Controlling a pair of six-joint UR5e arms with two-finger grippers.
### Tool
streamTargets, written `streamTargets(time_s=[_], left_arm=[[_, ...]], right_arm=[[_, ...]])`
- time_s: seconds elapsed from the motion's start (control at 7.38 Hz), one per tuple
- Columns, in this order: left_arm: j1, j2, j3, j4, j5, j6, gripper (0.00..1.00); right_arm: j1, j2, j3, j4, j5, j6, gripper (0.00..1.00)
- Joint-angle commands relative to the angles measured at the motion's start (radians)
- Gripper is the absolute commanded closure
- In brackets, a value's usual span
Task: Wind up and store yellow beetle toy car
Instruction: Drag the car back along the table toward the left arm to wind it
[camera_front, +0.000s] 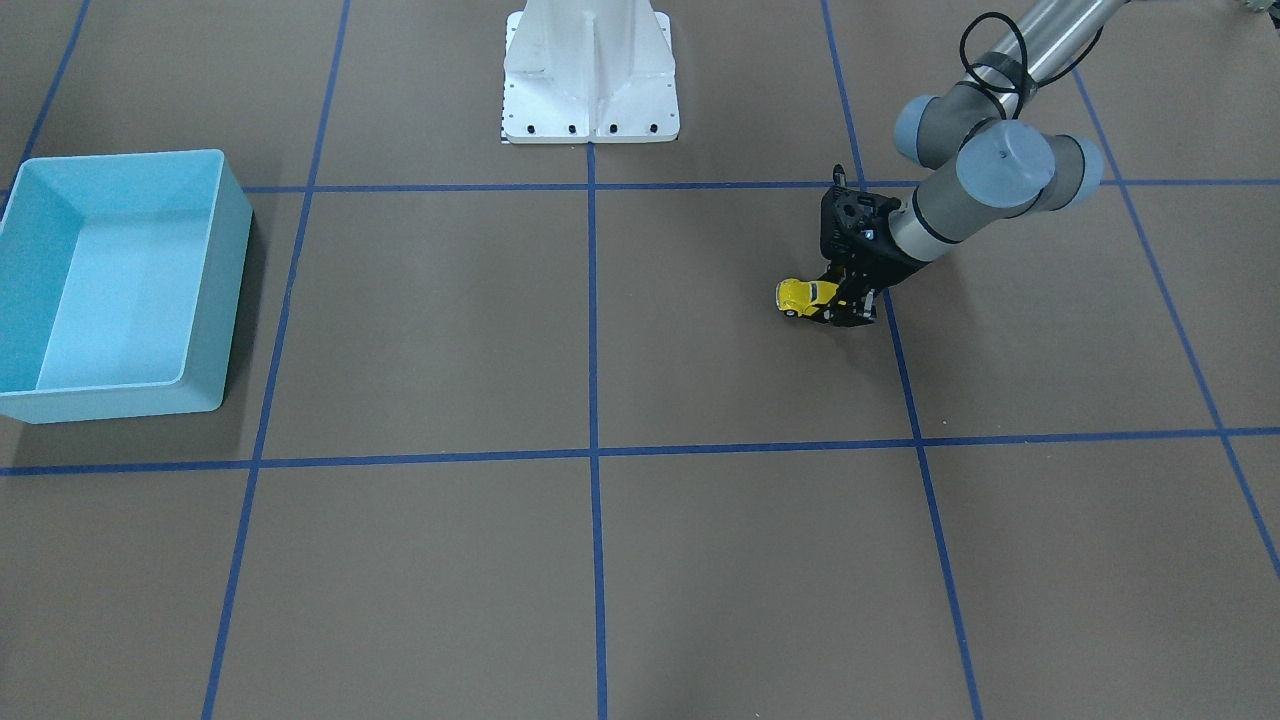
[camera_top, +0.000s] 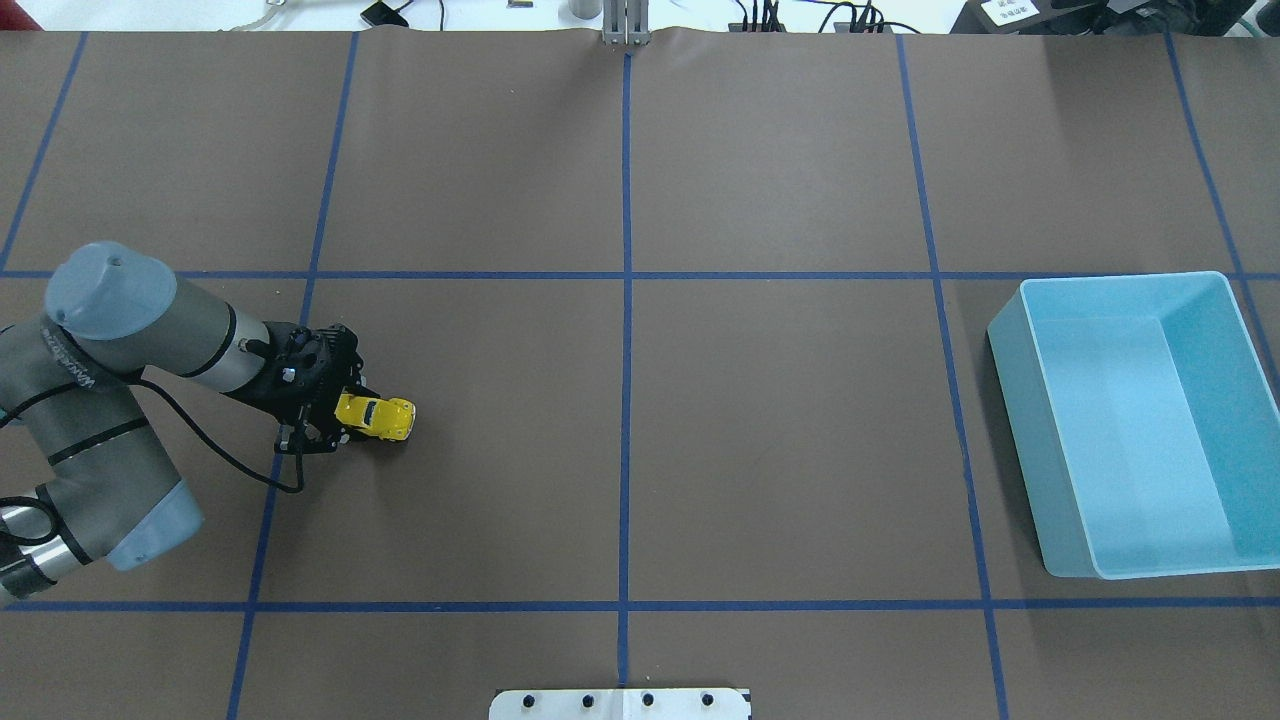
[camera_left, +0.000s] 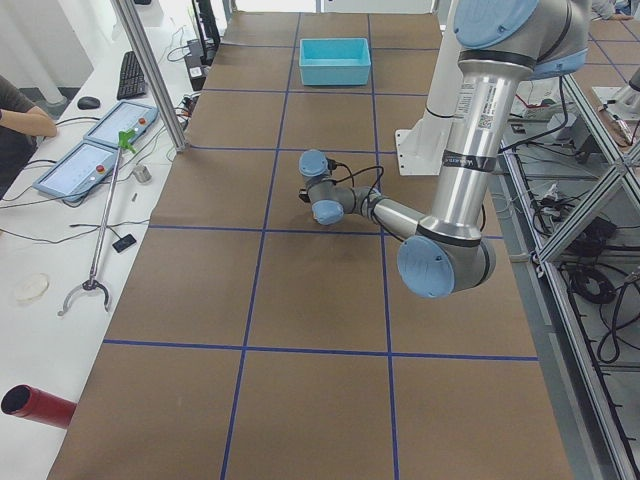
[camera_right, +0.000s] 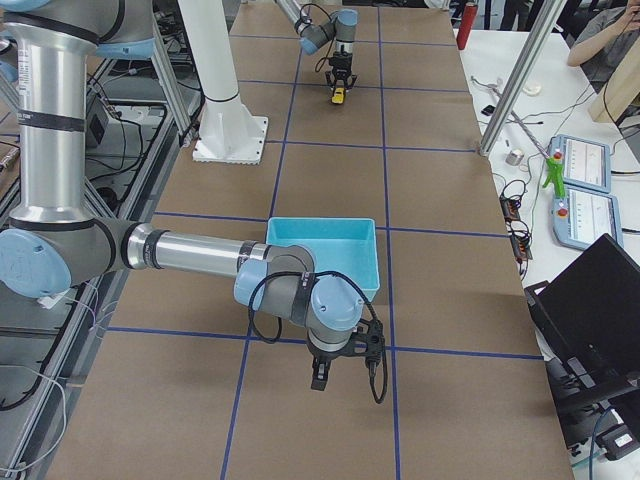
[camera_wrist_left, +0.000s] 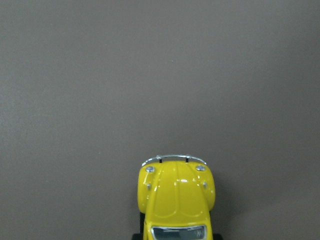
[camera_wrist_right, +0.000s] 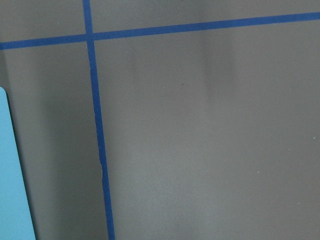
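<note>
The yellow beetle toy car (camera_top: 380, 416) stands on the brown table, left of centre in the overhead view, nose toward the middle. My left gripper (camera_top: 340, 416) is low at the car's rear, its black fingers shut on the sides. The car also shows in the front-facing view (camera_front: 798, 295) beside the left gripper (camera_front: 845, 305), and its hood fills the bottom of the left wrist view (camera_wrist_left: 175, 200). My right gripper (camera_right: 320, 380) shows only in the exterior right view, hanging near the table beside the bin; it is open.
The light blue bin (camera_top: 1012, 400) sits empty at the right side of the table, far from the car; it also shows in the front-facing view (camera_front: 228, 300) and as an edge in the right wrist view (camera_wrist_right: 12, 175). Blue tape lines grid the table. The white robot base (camera_front: 590, 80) stands at the back.
</note>
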Motion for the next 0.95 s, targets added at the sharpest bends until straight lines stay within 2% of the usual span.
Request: streamTargets(time_s=[0.0, 0.81], left_arm=[[-0.001, 0.031, 0.001, -0.028, 0.0, 0.0, 0.96], [-0.019, 0.082, -0.005, -0.059, -0.002, 0.003, 0.96]], right_arm=[[-0.001, 0.0, 0.0, 0.0, 0.0, 0.0, 0.0], [0.0, 0.0, 0.0, 0.0, 0.0, 0.0, 0.0]])
